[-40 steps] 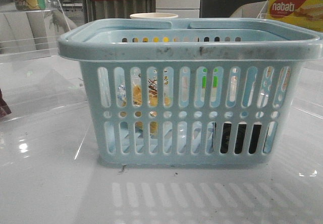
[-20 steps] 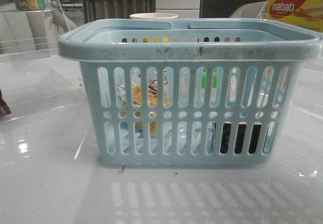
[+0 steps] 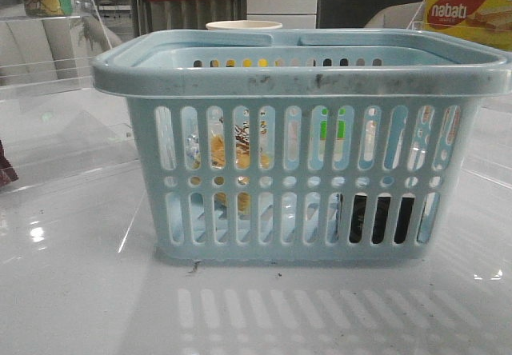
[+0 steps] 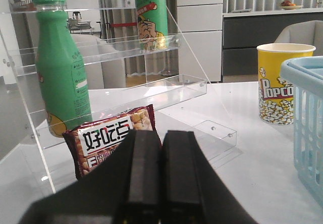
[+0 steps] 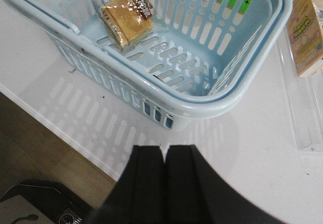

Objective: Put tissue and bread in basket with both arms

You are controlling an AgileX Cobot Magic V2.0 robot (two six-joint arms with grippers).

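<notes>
Item 1, basket (image 3: 300,75): pale blue, slotted, standing square on the white table (image 3: 80,291). In the right wrist view it lies ahead of and below my right gripper (image 5: 164,156), well apart from the fingertips.

Item 2, bread (image 5: 125,18): wrapped bun with a dark label at one end, lying on the basket floor at the corner far from the right gripper. From the front it shows as a yellow patch behind the slots (image 3: 228,151). I count this half of the task done.

Item 3, tissue (image 3: 382,219): a black block seen through the lower slots in the front view, low against the near wall. The right wrist view hides that spot behind the rim, so I take it to be inside the basket, though I cannot confirm this from above.

Item 4, right gripper: fingers pressed together, nothing held, clear of the basket.

Item 5, left gripper (image 4: 160,176): fingers likewise closed on nothing, pointing at a red snack packet (image 4: 108,141) just ahead of it by an acrylic shelf (image 4: 151,90); the basket edge sits off to one side, a popcorn cup (image 4: 282,82) beyond.

Status: both goods appear deposited and both arms are withdrawn; I judge little or nothing is left.

Change against the earlier front pictures: none visible. Basket and contents sit exactly as before.
</notes>
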